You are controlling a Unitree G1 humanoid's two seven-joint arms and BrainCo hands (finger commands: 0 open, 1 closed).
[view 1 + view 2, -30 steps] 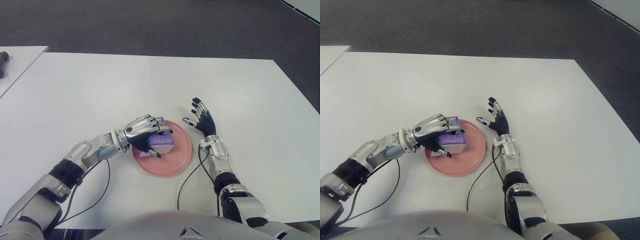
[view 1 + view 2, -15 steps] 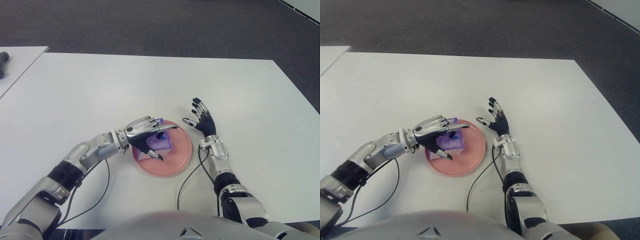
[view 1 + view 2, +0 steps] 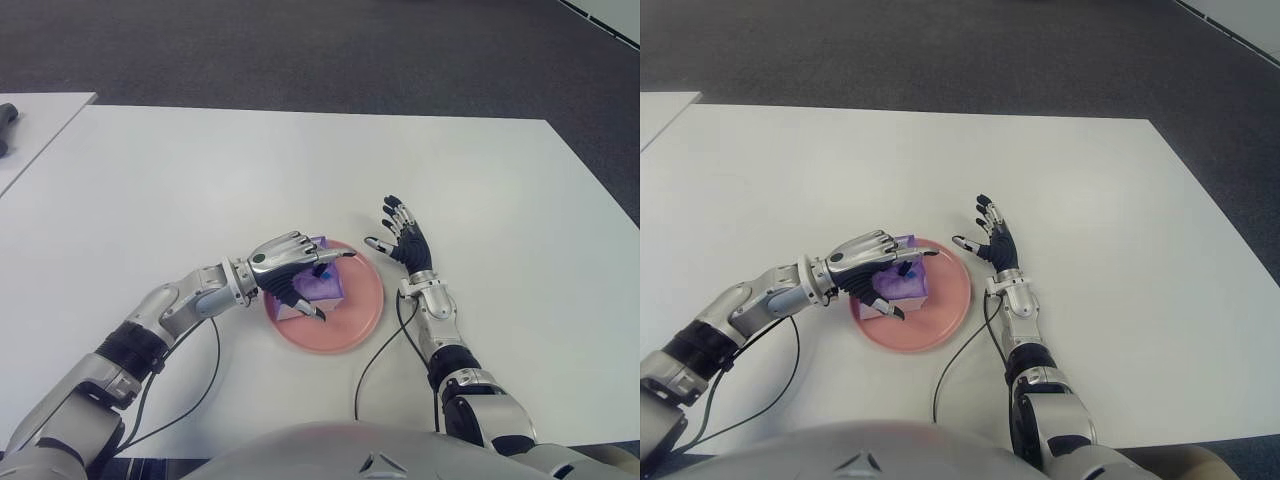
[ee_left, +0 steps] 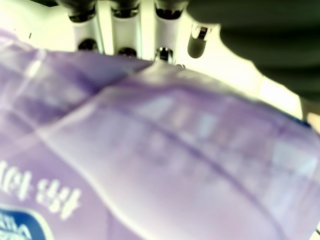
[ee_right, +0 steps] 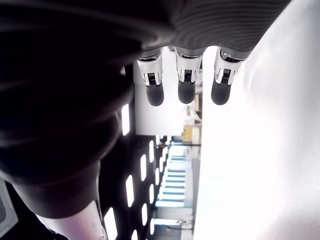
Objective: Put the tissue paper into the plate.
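A purple tissue pack [image 3: 904,289] lies in the pink plate [image 3: 358,318] near the table's front. My left hand [image 3: 322,282] hovers over the pack, its fingers [image 4: 125,20] stretched out above it and the thumb on the near side, loosely around rather than gripping. In the left wrist view the pack [image 4: 150,165] fills nearly the whole picture. My right hand [image 3: 402,238] shows just right of the plate, palm facing left, with its fingers [image 5: 186,85] spread and holding nothing.
The white table [image 3: 200,170] stretches far behind and to both sides. A second table [image 3: 35,125] at the far left carries a dark object [image 3: 5,115]. Black cables [image 3: 375,355] trail from both wrists toward me. Dark carpet lies beyond the far edge.
My left hand's fingers have uncurled from the tissue pack, which has settled flatter in the plate. The right hand has stayed where it was.
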